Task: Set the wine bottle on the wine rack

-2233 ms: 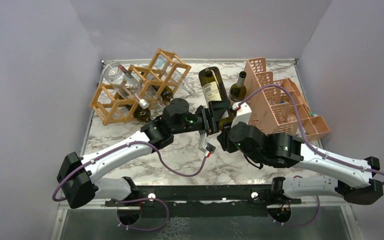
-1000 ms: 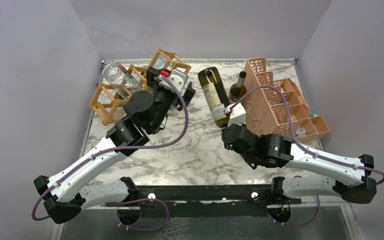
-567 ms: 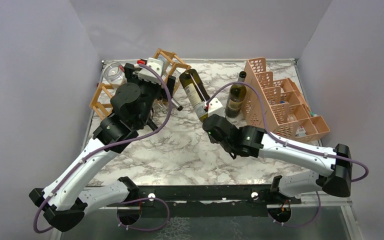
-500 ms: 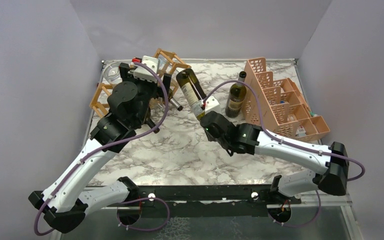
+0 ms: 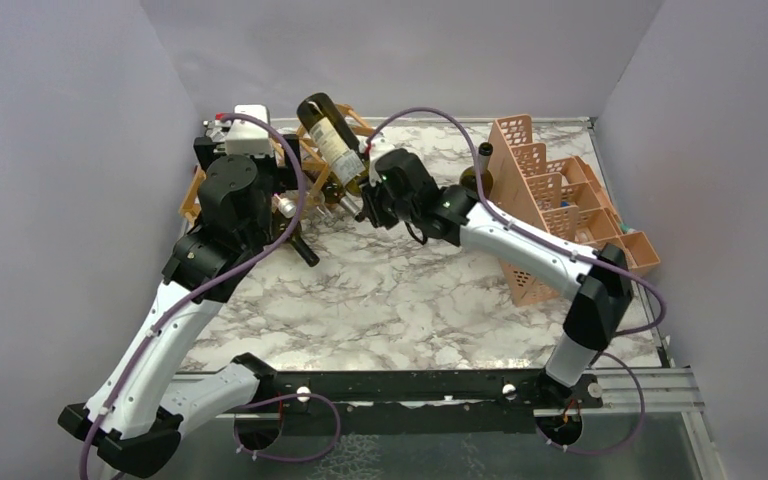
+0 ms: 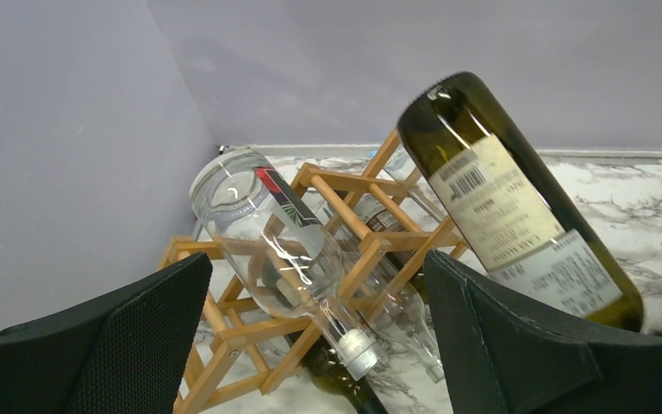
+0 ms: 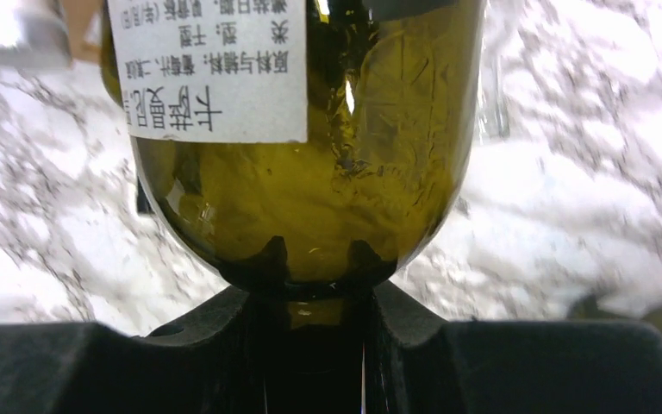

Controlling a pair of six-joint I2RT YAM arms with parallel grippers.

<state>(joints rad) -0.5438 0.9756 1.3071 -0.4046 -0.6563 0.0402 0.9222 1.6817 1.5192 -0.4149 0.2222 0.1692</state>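
At the upper centre of the overhead view, the wine bottle (image 5: 332, 138) is held aslant, base toward the back wall and neck down toward the right gripper (image 5: 365, 192). The right wrist view shows that claw clamped on the neck just below the shoulder, one finger either side, with the olive-green glass and white label filling the upper frame. The bottle sits at the right end of the wine rack (image 5: 196, 190); whether glass meets wood cannot be told from any view. In the left wrist view the bottle (image 6: 517, 207) occupies the upper right of the frame, barcoded label facing the camera, its base above the rack's (image 6: 345, 185) topmost sticks. A clear bottle (image 6: 267, 233) lies through a cell at centre frame, capped neck pointing down. Further dark and clear bottles lie in the cells beneath it. The left gripper (image 6: 316, 276) stands with fingers wide apart, holding nothing, near the rack. At the right of the overhead view, a pink grid crate (image 5: 560, 200) rests on the marble table (image 5: 390, 300), with a dark upright bottle (image 5: 475, 180) just beside its left side.
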